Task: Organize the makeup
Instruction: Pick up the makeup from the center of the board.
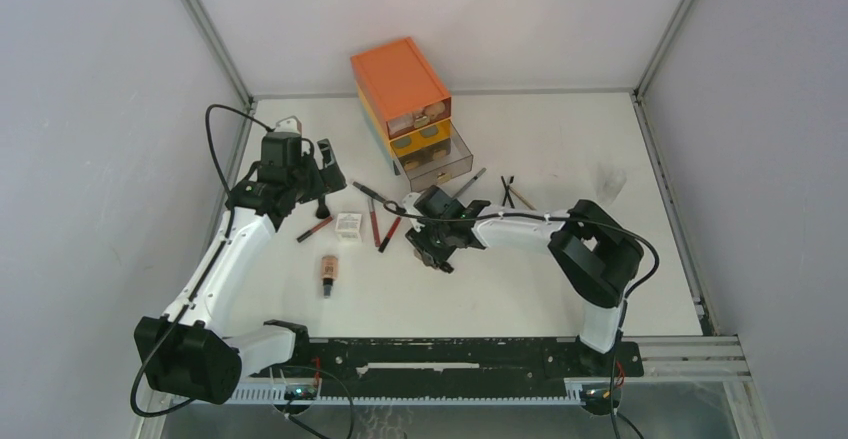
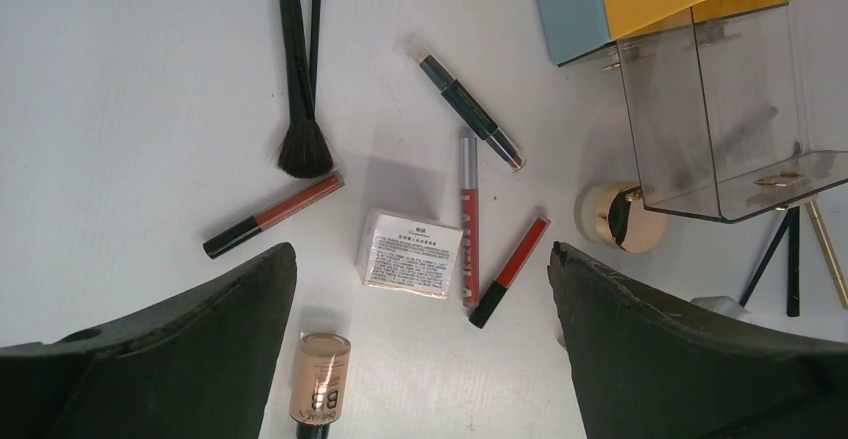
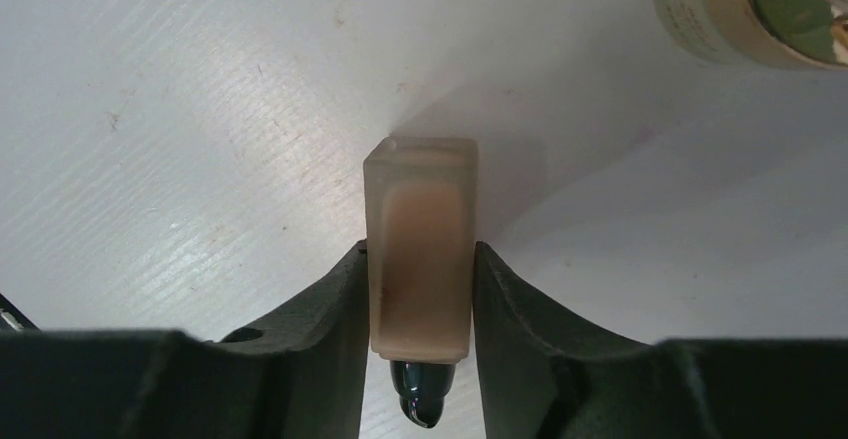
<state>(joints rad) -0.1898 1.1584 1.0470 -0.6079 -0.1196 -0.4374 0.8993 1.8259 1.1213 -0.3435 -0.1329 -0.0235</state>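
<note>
The white table [image 1: 560, 289] carries everything. At its back stands the orange chest [image 1: 400, 84], its middle clear drawer [image 1: 440, 164] pulled out, probably to take loose pieces.

The right gripper [image 3: 420, 259] is down at the table in front of the chest, grasping a frosted foundation bottle [image 3: 420, 189]. Its two fingers press the bottle's flat sides, and the dark cap points back between them. That squares the hold, so the bottle should not twist when lifted. The bottle looks to be at or just above the table.

The left gripper [image 2: 420, 251] hangs released, jaws wide, above the scattered makeup. It seems to be waiting with a view over its next pick.

Beneath it lie a black brush [image 2: 300, 109] and a second foundation bottle [image 2: 320, 379]. A white box [image 1: 348, 225] lies between red pencils [image 2: 468, 219], one of them touching its edge. A round gold-lidded jar [image 2: 620, 217] sits just beside the drawer. None of these is sorted yet, so most of the task remains.
</note>
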